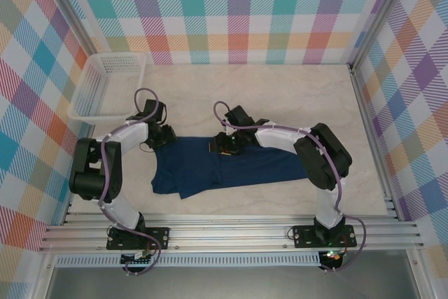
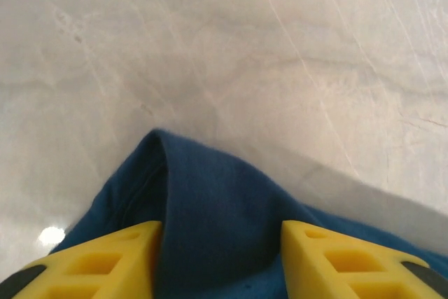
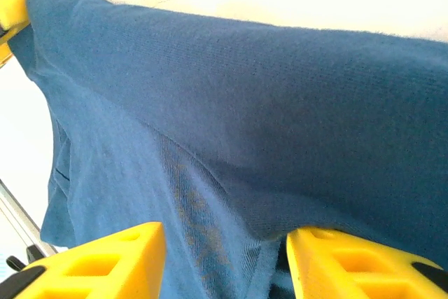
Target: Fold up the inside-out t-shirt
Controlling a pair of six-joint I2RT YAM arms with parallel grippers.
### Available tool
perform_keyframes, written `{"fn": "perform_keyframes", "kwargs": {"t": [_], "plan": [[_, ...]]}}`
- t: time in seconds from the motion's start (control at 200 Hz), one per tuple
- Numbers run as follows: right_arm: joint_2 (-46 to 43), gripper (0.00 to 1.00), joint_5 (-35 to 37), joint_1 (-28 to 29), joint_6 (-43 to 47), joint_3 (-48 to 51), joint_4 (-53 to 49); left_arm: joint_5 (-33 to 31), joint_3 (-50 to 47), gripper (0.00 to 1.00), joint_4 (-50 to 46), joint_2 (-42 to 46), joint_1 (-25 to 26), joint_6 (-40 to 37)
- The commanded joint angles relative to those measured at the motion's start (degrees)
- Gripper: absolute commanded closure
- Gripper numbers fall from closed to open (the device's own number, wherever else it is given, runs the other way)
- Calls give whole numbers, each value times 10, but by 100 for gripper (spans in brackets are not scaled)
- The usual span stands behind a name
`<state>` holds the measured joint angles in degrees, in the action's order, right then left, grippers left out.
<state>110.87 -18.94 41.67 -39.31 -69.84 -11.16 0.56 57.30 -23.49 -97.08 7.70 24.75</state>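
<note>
Bench view from my remote station. The inside-out t-shirt (image 1: 217, 166) lay rumpled on the bench (image 1: 280, 96) between the arms, mid-bench. The left tool (image 2: 220, 260) straddled a raised ridge at its far left corner; the right tool (image 3: 224, 264) sat astride the far edge, cloth spread below its camera. Both stood half-spread with fabric between the fingers (whether either truly pinched, I could not tell). I judged the paired placement set up lifting that edge together. No brand or writing was legible, just a faint pale patch.
</note>
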Motion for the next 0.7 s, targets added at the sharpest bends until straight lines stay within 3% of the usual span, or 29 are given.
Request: {"fn": "perform_keyframes", "kwargs": {"t": [0.0, 0.43, 0.695], "plan": [[14, 53, 2, 2, -22, -11, 22, 4, 20, 59, 12, -13, -12, -9], [3, 97, 72, 2, -17, -14, 8, -29, 64, 91, -2, -25, -16, -34], [-23, 100, 86, 2, -1, -11, -10, -25, 113, 97, -27, -41, -26, -47]]}}
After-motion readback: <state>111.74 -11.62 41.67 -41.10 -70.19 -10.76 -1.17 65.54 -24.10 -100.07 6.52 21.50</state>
